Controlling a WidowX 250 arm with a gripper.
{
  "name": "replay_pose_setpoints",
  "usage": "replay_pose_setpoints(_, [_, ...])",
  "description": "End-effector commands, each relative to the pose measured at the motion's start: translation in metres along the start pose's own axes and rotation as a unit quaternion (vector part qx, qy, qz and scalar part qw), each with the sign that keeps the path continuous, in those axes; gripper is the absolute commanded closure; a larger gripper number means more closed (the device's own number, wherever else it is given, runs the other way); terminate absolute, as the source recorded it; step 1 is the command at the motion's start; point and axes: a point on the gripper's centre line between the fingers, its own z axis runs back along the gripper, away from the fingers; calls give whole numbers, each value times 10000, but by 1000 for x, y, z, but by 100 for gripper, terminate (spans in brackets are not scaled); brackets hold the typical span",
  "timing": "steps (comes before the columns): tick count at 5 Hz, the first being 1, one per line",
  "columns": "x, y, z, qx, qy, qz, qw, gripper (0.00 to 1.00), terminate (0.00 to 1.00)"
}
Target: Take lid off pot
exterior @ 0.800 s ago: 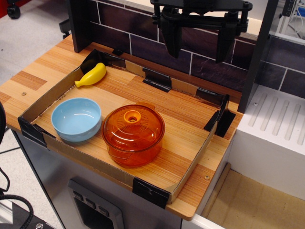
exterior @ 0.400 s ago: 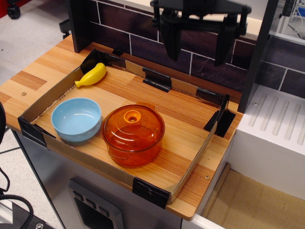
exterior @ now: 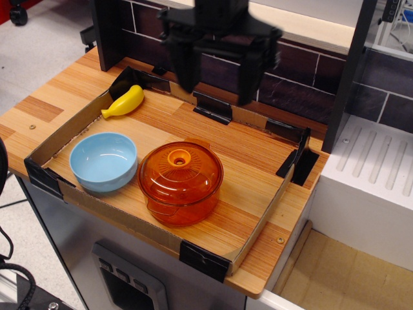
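The translucent orange pot (exterior: 174, 208) stands in the front middle of a cardboard tray (exterior: 258, 223) on the wooden table. The domed orange lid (exterior: 181, 172) with its ring knob (exterior: 179, 157) sits on top of the pot. My black gripper (exterior: 218, 92) hangs in the air above the tray's back edge, behind and slightly right of the pot, well clear of the lid. Its two fingers (exterior: 188, 68) are spread wide apart and hold nothing. The gripper looks motion-blurred.
A light blue bowl (exterior: 103, 161) sits just left of the pot, nearly touching it. A yellow banana (exterior: 124, 103) lies at the tray's back left corner. A dark brick wall runs behind the table. A white ribbed surface (exterior: 381, 168) lies to the right.
The gripper has moved left and down, from above the back right of the tray towards the pot. The pot, lid, bowl and banana have not moved.
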Motion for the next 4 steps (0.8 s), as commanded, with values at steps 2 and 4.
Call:
replay_pose_setpoints(2, [-16,43,-12,116,-215,-338,9991,0,0])
replay_pose_setpoints(4, [-13,41,-39,248,-214,-414,9986,0,0])
